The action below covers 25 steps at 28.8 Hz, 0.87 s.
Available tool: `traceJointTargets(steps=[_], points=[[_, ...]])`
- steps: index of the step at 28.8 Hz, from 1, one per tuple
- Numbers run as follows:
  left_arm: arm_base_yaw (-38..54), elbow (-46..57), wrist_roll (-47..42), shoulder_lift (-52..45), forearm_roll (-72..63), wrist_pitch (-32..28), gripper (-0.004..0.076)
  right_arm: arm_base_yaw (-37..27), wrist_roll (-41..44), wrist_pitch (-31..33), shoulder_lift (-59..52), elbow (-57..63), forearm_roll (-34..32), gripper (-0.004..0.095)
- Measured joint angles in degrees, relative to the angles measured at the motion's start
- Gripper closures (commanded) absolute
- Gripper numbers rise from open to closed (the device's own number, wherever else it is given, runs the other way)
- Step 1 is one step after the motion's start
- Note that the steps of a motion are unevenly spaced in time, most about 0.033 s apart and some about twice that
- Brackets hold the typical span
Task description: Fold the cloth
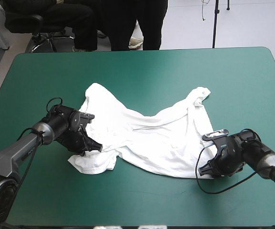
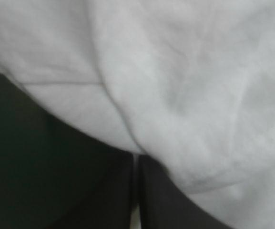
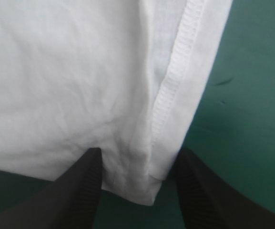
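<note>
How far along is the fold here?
Nothing is folded yet: the T-shirt lies spread but rumpled. In hand: the left gripper is shut on its edge, while the right gripper, fingers apart, straddles a hem corner. Remaining: the right grasp, smoothing, every fold.

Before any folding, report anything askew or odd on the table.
The T-shirt lies skewed and rumpled, a crease ridge across its middle, its near-left part bunched beside the left gripper. Nothing looks torn or spilled.
</note>
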Motion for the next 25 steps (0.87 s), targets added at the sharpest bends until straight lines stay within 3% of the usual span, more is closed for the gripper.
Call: traceJointTargets(steps=[3, 4, 6, 15, 25], points=[[0.00, 0.00, 0.00, 0.00, 0.05, 0.06, 0.0741, 0.00, -0.36, 0.26, 0.23, -0.01, 1.20, 0.0704], [0.00, 0.00, 0.00, 0.00, 0.04, 0.06, 0.0741, 0.00, -0.49, 0.31, 0.23, -0.01, 1.20, 0.0841], [0.00, 0.00, 0.00, -0.12, 0.06, 0.06, 0.0741, 0.00, -0.64, 0.33, 0.25, -0.01, 1.86, 0.0922], [0.07, -3.19, 0.00, -5.54, 3.26, 2.37, 0.0741, 0.00, -0.64, 3.24, -1.99, -4.80, 3.16, 0.0925], [0.07, -23.05, 0.00, -16.52, 2.65, 9.77, 0.0741, 0.00, 0.00, 8.93, -11.93, -31.88, 3.19, 0.0925]])
